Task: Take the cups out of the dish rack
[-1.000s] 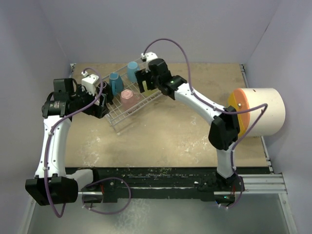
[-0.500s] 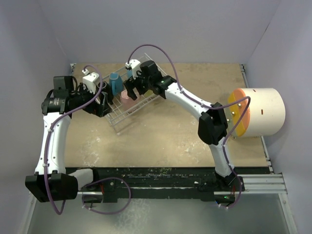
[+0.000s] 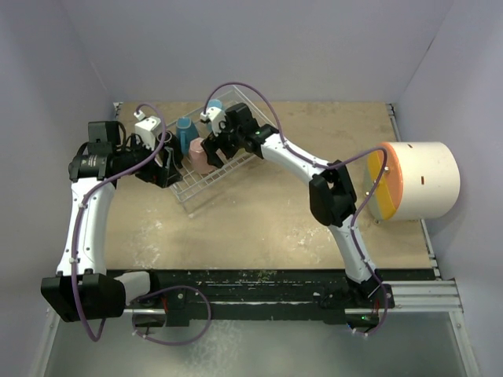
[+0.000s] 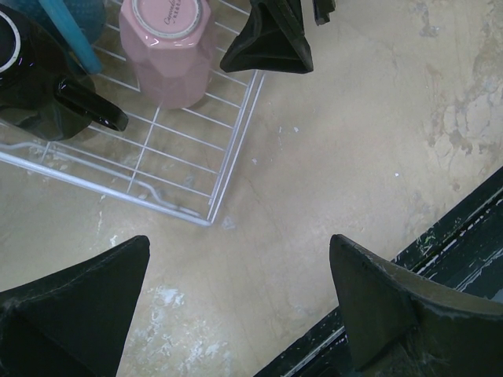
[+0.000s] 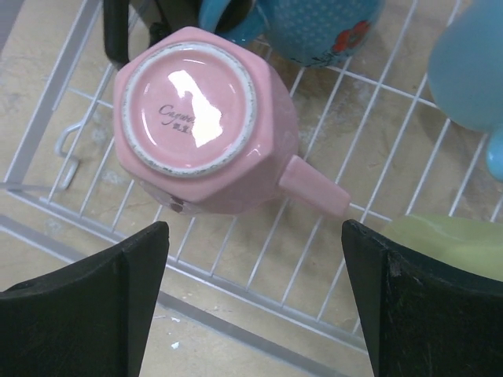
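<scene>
Right gripper [image 5: 253, 236] apart over pink cup [image 5: 196, 118] at dish rack [image 5: 236, 287] rim; left gripper [image 4: 240, 243] apart off corner.

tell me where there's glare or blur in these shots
Right wrist view: a white glare patch on the pink mug's glossy base. Left wrist view: the tan table is sharp, no glare. Top external view: even light, only soft shadows.

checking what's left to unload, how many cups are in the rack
5, all in the rack: pink upside down, black beside it, dotted blue, plain light blue, yellow-green by pink's handle.
</scene>
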Robot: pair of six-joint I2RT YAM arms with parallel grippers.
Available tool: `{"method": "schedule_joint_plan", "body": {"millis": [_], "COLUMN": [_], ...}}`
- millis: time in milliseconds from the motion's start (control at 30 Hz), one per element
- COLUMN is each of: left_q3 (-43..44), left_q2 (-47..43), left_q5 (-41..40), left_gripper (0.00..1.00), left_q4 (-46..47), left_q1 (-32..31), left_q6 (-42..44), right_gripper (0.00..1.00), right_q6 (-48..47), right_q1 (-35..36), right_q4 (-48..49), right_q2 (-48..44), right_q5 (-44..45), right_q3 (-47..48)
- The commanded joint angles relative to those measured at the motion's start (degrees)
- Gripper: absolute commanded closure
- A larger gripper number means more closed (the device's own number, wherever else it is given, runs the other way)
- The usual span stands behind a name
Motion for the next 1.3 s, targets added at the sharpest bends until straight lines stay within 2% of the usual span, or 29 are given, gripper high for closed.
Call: {"method": "schedule_joint_plan", "body": {"millis": [0, 233, 467, 733, 900, 1000, 1267], "left_q3": [1.5, 1.3, 2.1, 1.9, 2.2, 1.8, 2.6], "left_q2": [-1.2, -1.6, -2.4, -2.3, -3.3, -3.9, -3.8], "left_q5": [1.1, -0.4, -1.3, -3.5, -4.1, -4.8, -6.7], "left_gripper": [0.01, 0.01, 0.01, 0.01, 0.01, 0.01, 0.01], "left_q4": [1.1, 1.0, 1.4, 3.2, 2.9, 3.4, 2.3], "left_q1": [0.0, 0.0, 0.0, 0.0, 0.0, 0.0, 0.0], "left_q6": [1.1, 1.5, -2.3, -4.9, -5.4, -5.7, -4.9], "right_gripper": [0.08, 0.09, 0.10, 0.12, 0.19, 0.31, 0.42], "right_q6": [-5.0, -10.2, -12.3, -12.0, -11.4, -11.7, -6.7], "right_q1": [-0.5, -0.7, -1.1, 1.5, 3.4, 4.9, 6.0], "right_q4": [3.1, 5.4, 0.8, 0.8, 1.6, 2.0, 6.2], "right_q2": [-2.6, -1.9, 2.8, 0.5, -1.8, -2.5, -0.6], "right_q5": [-8.3, -9.8, -11.4, -11.9, -10.0, -5.8, 0.8], "right_q3": [0.9, 1.3, 6.8, 2.6, -1.7, -2.9, -0.7]}}
